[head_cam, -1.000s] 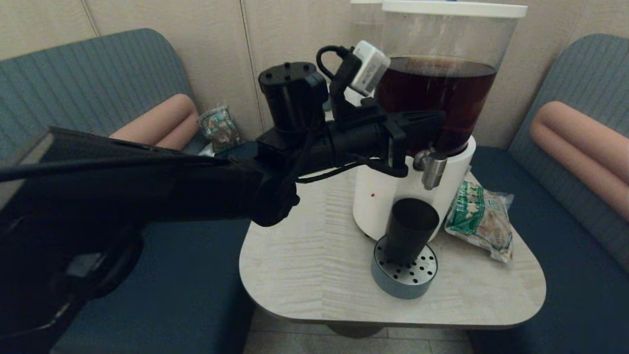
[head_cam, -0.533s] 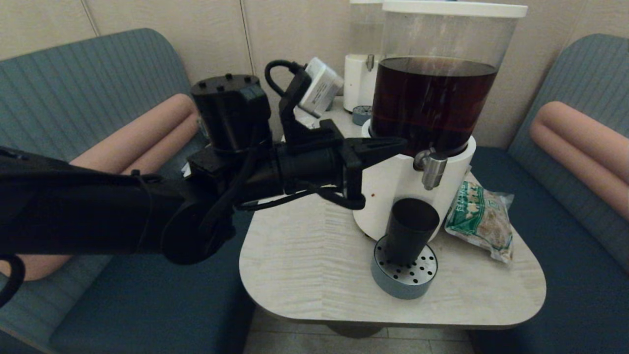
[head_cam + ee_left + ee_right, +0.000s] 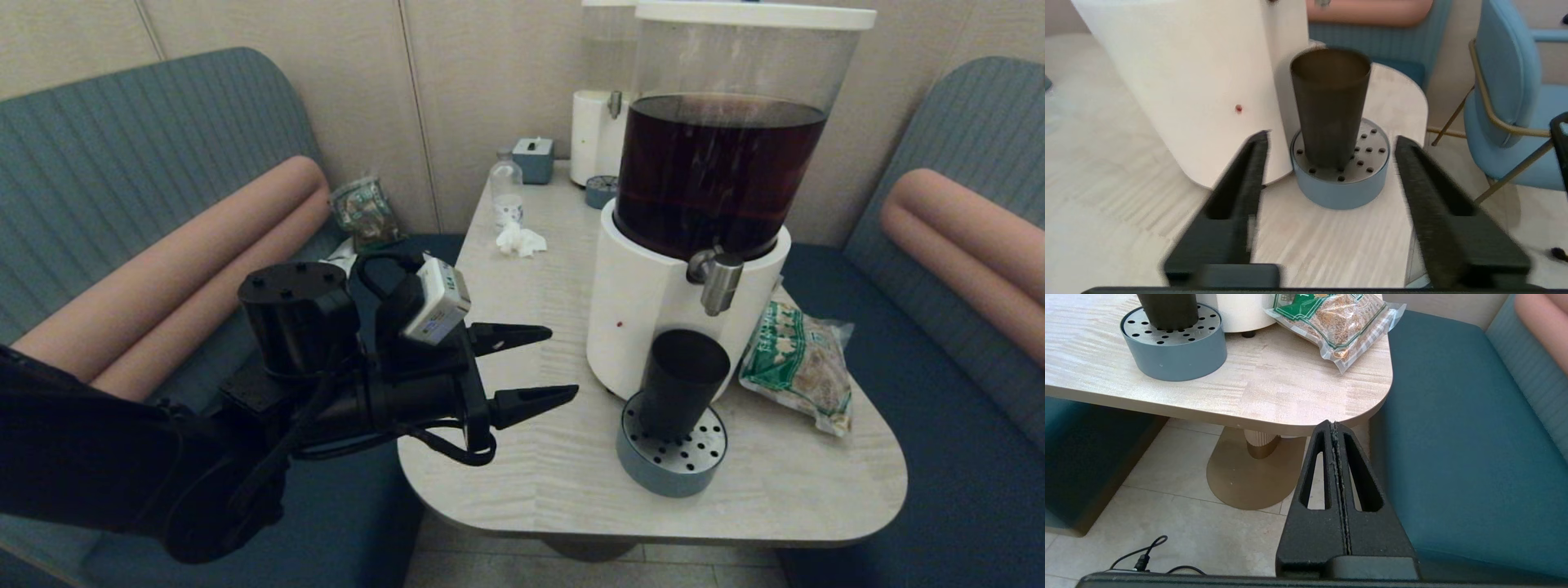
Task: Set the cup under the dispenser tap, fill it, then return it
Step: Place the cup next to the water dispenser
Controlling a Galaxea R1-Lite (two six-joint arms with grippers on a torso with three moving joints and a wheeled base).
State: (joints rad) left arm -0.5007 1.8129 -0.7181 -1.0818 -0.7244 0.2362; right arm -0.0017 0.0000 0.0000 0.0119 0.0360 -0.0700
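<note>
- Nearest me, right gripper (image 3: 1336, 426) hangs low off the table's near corner, over floor tile and the bench seat. Its fingers are pressed flat together, nothing between them. I read it as parked.
- Left gripper (image 3: 522, 365) hovers at the table's (image 3: 531, 482) left edge, just above the top, aimed across toward the cup. Fingers spread wide, holding nothing.
- From the left wrist, the cup (image 3: 1330, 106) sits centred in the gap between the two fingers (image 3: 1241, 175), but well ahead of the tips. No contact.
- Cup stands upright on the round perforated drip tray (image 3: 671, 457), hard against the dispenser's white base (image 3: 629, 318).
- Dispenser tap (image 3: 718, 278) is directly above the cup's mouth, with a clear gap between them. No stream falling that I can see.
- Cannot tell the fill level; the cup's wall is too dark and its inside reads only as shadow.
- Judgement: placing is done. Whether filling is finished I can't say. Returning is still to come; the open left gripper lined up on the cup suggests a pick-up approach.
- Snack bag (image 3: 800, 363) lies just right of the base.
- Farther back: crumpled tissue (image 3: 520, 239), small clear bottle (image 3: 506, 189), second dispenser (image 3: 600, 122) against the wall.
</note>
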